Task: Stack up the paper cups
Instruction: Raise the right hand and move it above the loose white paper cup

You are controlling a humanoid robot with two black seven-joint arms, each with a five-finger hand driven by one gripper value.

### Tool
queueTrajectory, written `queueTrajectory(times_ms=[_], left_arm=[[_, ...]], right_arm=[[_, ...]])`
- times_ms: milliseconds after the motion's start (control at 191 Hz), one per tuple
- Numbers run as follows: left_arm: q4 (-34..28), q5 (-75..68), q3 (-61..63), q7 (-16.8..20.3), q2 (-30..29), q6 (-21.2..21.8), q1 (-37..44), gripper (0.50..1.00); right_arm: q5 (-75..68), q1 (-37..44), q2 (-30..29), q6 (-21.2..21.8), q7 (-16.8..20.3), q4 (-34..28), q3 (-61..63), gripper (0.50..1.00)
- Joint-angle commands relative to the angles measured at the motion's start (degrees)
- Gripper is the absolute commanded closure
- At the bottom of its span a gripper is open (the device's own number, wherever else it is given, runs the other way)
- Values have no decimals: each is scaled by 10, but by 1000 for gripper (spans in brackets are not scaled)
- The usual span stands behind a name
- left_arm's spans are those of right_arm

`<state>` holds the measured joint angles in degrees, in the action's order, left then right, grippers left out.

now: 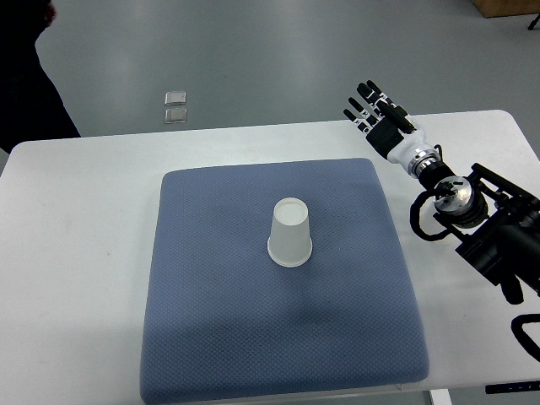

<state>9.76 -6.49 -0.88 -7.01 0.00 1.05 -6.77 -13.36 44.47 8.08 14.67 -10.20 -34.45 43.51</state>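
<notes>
A white paper cup (290,234) stands upside down, rim on the fabric and base upward, near the middle of a square blue textured cloth mat (211,337) that covers most of the white table (76,253). Whether it is a single cup or several nested together cannot be told from this view. The mat lies flat, its edges roughly parallel to the table's edges, with a broad strip of bare tabletop along the left edge and narrower strips along the far and right edges. The robot's right hand (377,116), black and white with jointed fingers, is at the far right part of the table, beyond the mat's far right corner, at or over the table's far edge. Its fingers (361,102) are extended and slightly spread, holding nothing, and they point away toward the grey floor (278,51). The hand is well apart from the cup, which lies nearer and to the left, across the mat's far right quarter. The black right arm (494,232) comes in from the right edge of the picture over the table's right side. On the floor beyond the table's far edge lie two small pale square objects (175,106), one just behind the other.
</notes>
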Motion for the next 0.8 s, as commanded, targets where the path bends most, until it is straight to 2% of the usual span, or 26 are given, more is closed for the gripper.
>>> queueTrajectory(times_ms=[0,283,529,649,728,796], left_arm=[[0,0,1,-2,0,-1,0,500],[2,0,0,-2,0,0,0,500],[6,-1,1,-2,0,0,0,500],[11,-1,2,-2,0,0,0,500],[17,-1,2,-2,0,0,0,500],[23,-1,2,-1,0,0,0,500]], right_arm=[[0,0,0,0,0,0,0,574],[4,3,2,2,4,-1,-2,574],[107,10,13,11,7,-27,-5,574],[142,40,57,13,22,-49,-37,574],[151,81,100,28,47,-64,-131,574],[152,122,142,49,54,-76,-221,574]])
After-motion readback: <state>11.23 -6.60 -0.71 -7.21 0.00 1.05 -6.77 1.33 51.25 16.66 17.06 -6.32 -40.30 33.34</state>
